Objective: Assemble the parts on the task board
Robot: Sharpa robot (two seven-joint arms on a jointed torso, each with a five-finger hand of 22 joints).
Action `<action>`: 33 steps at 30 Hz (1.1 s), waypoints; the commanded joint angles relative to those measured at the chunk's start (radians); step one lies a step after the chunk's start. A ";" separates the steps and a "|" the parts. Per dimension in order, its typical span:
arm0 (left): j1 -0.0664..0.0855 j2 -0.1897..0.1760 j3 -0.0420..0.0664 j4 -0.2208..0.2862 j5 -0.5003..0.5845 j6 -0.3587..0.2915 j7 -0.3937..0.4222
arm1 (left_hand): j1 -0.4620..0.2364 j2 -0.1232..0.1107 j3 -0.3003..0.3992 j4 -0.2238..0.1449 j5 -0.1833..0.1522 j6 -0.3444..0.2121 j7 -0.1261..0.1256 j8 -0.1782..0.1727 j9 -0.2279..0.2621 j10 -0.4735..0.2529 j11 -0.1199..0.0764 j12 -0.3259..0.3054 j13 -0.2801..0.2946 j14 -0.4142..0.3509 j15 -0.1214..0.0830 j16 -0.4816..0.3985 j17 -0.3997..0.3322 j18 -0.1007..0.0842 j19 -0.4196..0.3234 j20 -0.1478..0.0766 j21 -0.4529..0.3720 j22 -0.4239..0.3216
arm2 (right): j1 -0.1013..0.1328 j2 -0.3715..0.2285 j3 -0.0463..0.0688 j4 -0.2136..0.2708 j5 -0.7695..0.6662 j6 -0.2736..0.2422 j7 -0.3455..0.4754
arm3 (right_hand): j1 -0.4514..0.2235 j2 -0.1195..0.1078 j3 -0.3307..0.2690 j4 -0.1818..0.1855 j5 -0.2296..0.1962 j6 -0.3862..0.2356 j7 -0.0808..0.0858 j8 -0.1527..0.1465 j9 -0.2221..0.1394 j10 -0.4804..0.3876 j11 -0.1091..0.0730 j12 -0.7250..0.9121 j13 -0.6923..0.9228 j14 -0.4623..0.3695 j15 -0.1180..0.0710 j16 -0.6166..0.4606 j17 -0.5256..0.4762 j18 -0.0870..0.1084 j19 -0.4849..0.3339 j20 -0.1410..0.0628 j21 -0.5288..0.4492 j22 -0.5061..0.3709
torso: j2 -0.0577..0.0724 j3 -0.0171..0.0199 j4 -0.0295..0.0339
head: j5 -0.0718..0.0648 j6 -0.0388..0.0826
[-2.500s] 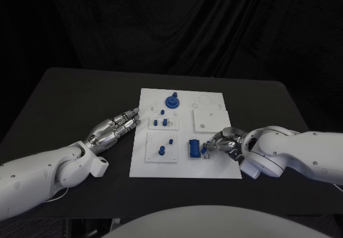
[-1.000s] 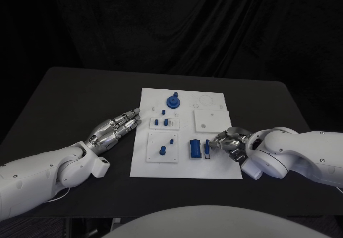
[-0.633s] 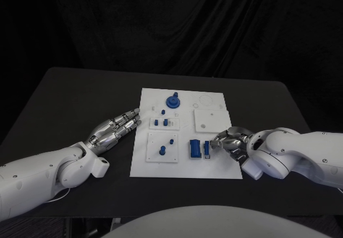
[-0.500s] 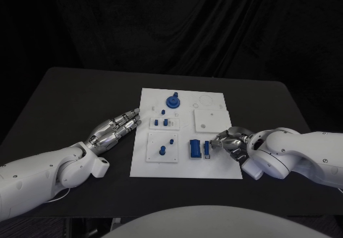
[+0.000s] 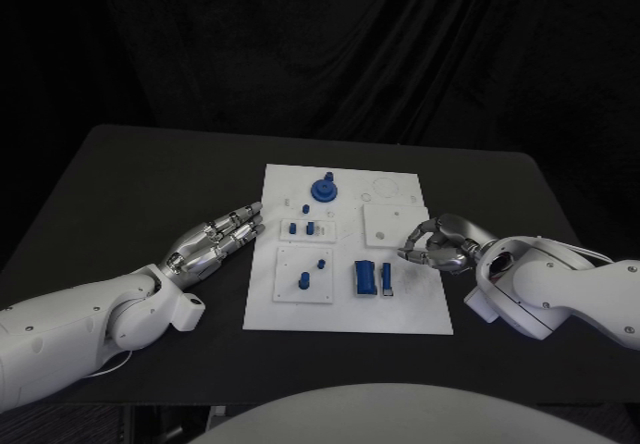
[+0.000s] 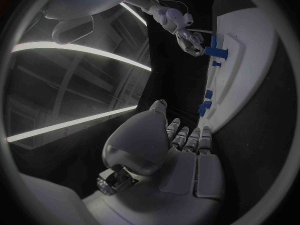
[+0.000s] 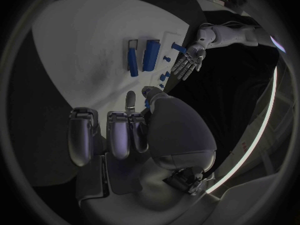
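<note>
Unlabelled white task board, blue parts

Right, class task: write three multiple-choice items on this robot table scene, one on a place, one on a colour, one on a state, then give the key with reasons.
1. Where is the left hand?
A. above the black table beside the task board
B. on top of the board
C. raised above the round part

2. What colour is the round part at the board's far end?
A. red
B. blue
C. green

3. What does the right hand hold?
A. a blue bar
B. the board's edge
C. nothing

Key: 1 A, its fingers are held open above the black table at the board's edge. 2 B, it is blue like the other pieces. 3 C, its fingers are curled on nothing and the two blue bars lie apart from it.
</note>
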 commanded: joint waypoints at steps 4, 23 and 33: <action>-0.007 -0.002 -0.005 -0.001 -0.002 -0.001 0.010 | 0.001 0.002 0.006 -0.001 0.006 -0.001 -0.001 0.004 0.000 0.005 0.005 0.001 0.001 -0.002 0.008 -0.007 -0.002 0.011 0.002 0.007 -0.005 -0.001 | -0.025 -0.034 0.000 0.023 -0.525 -0.112 0.050 | 0.056 -0.010 -0.028 -0.025 -0.088 -0.091 0.005 -0.025 -0.023 0.106 0.007 0.003 0.263 0.096 0.012 0.008 0.219 0.009 0.056 0.008 -0.011 0.231 | -0.001 -0.0012 -0.0007 | -0.004 0.000; -0.009 -0.004 -0.005 -0.002 -0.002 0.001 0.011 | 0.000 0.001 0.006 -0.001 0.006 -0.002 -0.001 0.004 0.000 0.004 0.005 0.001 0.001 -0.002 0.008 -0.007 -0.002 0.011 0.002 0.007 -0.005 -0.001 | -0.111 -0.003 0.000 0.006 -0.740 -0.080 0.009 | 0.099 -0.037 -0.061 0.012 -0.272 -0.240 0.010 -0.071 -0.126 0.106 0.010 0.003 0.263 0.095 0.015 0.006 0.215 0.011 0.049 0.010 -0.024 0.227 | -0.001 -0.0004 -0.0022 | 0.002 0.000; -0.010 -0.001 -0.005 -0.003 -0.002 0.003 0.010 | 0.000 0.001 0.007 -0.001 0.006 -0.002 -0.001 0.004 0.000 0.005 0.005 0.001 0.001 -0.002 0.008 -0.007 -0.002 0.012 0.002 0.008 -0.005 -0.001 | -0.115 0.011 0.000 0.000 -0.742 -0.065 0.010 | 0.088 -0.030 -0.065 0.045 -0.269 -0.184 0.011 -0.041 -0.153 0.106 0.012 0.003 0.263 0.095 0.016 0.006 0.215 0.010 0.052 0.012 -0.021 0.229 | -0.001 -0.0005 -0.0024 | 0.001 0.000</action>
